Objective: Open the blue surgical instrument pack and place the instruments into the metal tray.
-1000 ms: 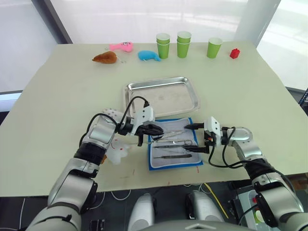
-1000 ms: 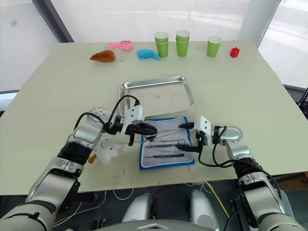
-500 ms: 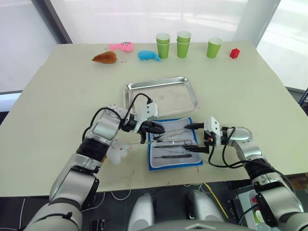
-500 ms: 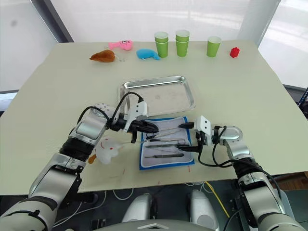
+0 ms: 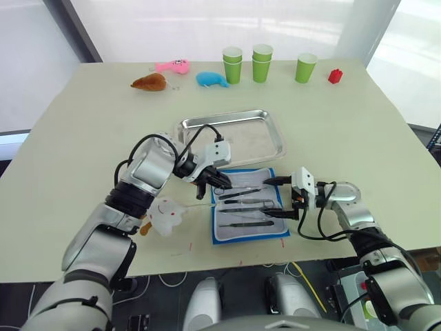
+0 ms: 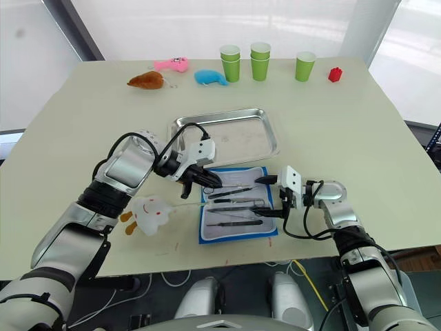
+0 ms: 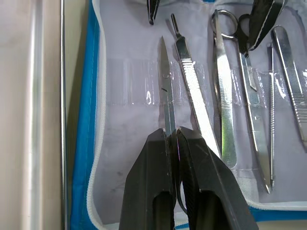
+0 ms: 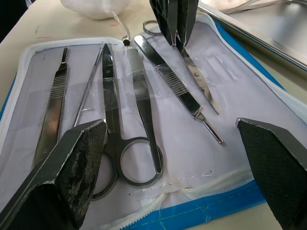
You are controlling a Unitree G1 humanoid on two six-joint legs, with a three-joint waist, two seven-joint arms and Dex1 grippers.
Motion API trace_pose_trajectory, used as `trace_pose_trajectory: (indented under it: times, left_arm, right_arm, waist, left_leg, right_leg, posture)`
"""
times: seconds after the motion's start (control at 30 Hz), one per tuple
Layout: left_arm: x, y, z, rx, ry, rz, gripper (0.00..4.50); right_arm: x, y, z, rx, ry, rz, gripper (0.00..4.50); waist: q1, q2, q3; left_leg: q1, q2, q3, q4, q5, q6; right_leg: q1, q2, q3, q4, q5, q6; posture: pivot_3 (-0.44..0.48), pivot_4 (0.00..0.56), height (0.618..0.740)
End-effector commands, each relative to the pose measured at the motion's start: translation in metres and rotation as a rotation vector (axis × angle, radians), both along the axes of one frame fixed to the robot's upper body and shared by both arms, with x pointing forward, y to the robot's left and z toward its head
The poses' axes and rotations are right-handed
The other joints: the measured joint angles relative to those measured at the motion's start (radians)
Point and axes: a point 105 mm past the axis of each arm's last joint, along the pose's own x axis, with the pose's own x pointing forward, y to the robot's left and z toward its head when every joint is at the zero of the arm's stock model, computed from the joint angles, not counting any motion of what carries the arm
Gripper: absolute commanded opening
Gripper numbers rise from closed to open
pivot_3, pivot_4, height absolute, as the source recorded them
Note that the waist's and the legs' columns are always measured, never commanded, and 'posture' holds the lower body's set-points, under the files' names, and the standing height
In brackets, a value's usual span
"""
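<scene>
You can't see the handle of the thin instrument (image 7: 167, 110); the left gripper's fingers (image 7: 149, 187) cover it toward 6 o'clock.

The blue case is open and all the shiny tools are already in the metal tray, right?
Not quite. The blue case is open, but the tools lie in its white lining, as the right wrist view shows. The metal tray holds none.
</scene>
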Motion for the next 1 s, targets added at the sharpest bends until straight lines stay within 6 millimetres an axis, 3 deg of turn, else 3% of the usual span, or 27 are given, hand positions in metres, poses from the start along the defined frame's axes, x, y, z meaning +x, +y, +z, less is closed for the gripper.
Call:
trace_pose_trajectory:
  times: [0.03, 0.4, 1.0]
  left_arm:
    - [-0.003, -0.006, 0.016, -0.001, -0.021, -0.038, 0.03]
    - [-0.003, -0.004, 0.020, 0.007, -0.023, -0.030, 0.03]
    - [-0.008, 0.020, 0.027, 0.041, -0.026, -0.009, 0.03]
  right_arm:
    - [-0.025, 0.004, -0.047, -0.099, 0.166, 0.030, 4.50]
    - [-0.023, 0.005, -0.046, -0.098, 0.163, 0.031, 4.50]
    - [-0.022, 0.007, -0.046, -0.094, 0.161, 0.031, 4.50]
  waist:
    - [0.000, 0.000, 0.000]
    - [0.000, 0.000, 0.000]
    - [-0.001, 0.000, 0.000]
  left_leg:
    - [0.000, 0.000, 0.000, 0.000, 0.000, 0.000]
    - [0.000, 0.000, -0.001, 0.000, 0.000, 0.000]
    - [0.000, 0.000, -0.001, 0.000, 0.000, 0.000]
  right_leg:
    - [0.000, 0.000, 0.000, 0.000, 0.000, 0.000]
    - [0.000, 0.002, 0.003, 0.000, 0.000, 0.000]
    - [0.000, 0.002, 0.003, 0.000, 0.000, 0.000]
  posture:
    - [0.000, 0.150, 0.740]
    - [0.000, 0.150, 0.740]
    - [0.000, 0.150, 0.740]
